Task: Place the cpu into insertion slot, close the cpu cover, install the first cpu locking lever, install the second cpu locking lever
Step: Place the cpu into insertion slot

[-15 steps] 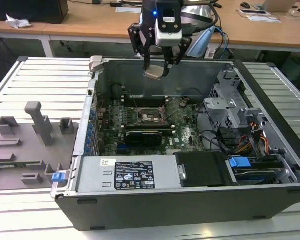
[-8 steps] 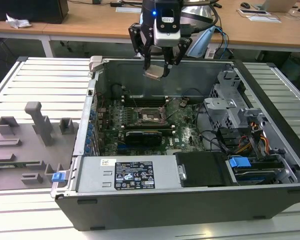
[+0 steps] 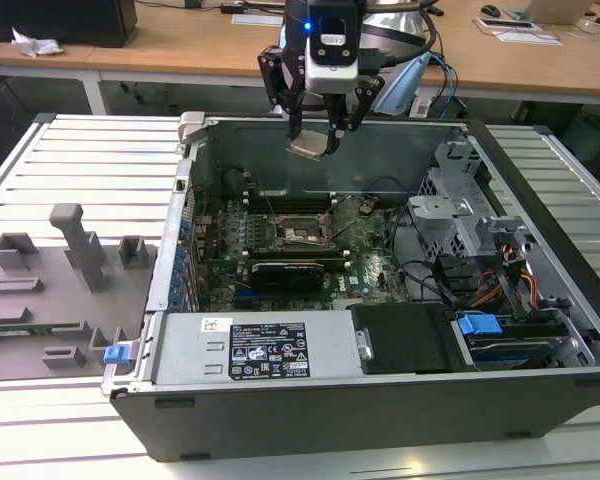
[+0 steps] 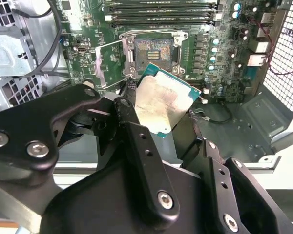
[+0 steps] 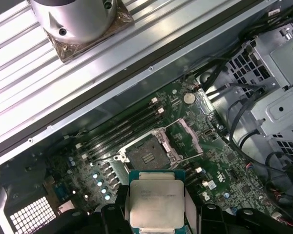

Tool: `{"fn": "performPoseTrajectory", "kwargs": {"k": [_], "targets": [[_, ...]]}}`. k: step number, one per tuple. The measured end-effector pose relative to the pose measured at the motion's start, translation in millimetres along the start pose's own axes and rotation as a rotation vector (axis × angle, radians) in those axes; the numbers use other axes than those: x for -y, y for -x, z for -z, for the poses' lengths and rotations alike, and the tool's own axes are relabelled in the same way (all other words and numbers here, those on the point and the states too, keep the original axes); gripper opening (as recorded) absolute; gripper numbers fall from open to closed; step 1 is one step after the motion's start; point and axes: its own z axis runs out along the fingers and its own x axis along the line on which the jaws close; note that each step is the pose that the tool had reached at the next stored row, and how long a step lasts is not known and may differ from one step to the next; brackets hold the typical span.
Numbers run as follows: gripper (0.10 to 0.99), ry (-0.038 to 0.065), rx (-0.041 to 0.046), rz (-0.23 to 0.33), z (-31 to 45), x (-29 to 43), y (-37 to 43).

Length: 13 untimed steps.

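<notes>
1. Here, the claw [image 3: 316,136] is clamped on the cpu [image 3: 312,149], gripping the chip by its edges and holding it tilted above the open computer case [image 3: 380,420].
2. The insertion slot [image 5: 147,157] lies below the claw, well apart from the chip, with nothing seated in it.
3. The cpu cover [image 5: 193,139] stands swung open beside the slot. Placing, closing and both levers look left to do.

Bright, even light glares off the cpu [image 4: 161,105].

place: robotics lab | slotted aluminium bench [image 3: 90,160] | open computer case [image 3: 310,415] | wooden desks [image 3: 160,55] behind
</notes>
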Motion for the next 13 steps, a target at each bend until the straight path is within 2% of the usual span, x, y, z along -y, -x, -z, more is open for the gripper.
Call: {"fn": "performPoseTrajectory", "kwargs": {"k": [13], "targets": [[0.541,0.001,0.0069,-0.077,-0.5,0.0,0.0]]}}
